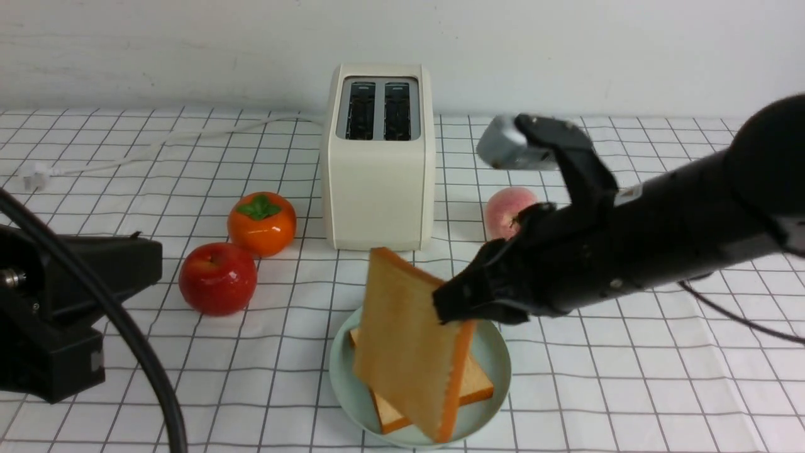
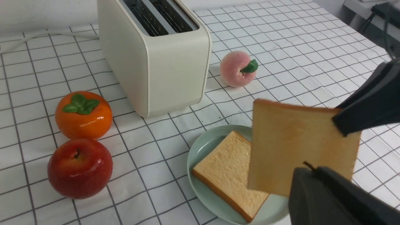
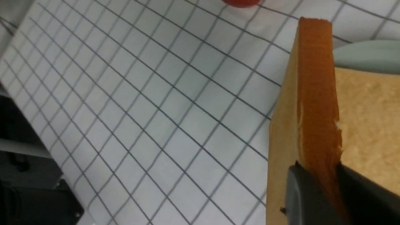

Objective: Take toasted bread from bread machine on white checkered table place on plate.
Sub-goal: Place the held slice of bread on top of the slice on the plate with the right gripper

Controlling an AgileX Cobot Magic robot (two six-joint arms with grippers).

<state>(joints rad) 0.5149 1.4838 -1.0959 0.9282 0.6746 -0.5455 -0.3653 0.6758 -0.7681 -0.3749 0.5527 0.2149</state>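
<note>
One wrinkled white checkered table (image 1: 629, 390), white wall (image 1: 566, 50) behind; right jaws grip toasted bread (image 1: 396, 340); left jaws clenched.

Checkered table (image 1: 629, 390): toaster (image 1: 377, 182), plate (image 1: 338, 376), seemingly fruit (image 1: 217, 278)

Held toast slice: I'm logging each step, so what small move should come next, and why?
Probably lower the right hand a little and tip the held slice flat before letting go: it hangs on edge, tilted, over the plate, where the other slice already lies flat, and the toaster shows empty slots.
</note>
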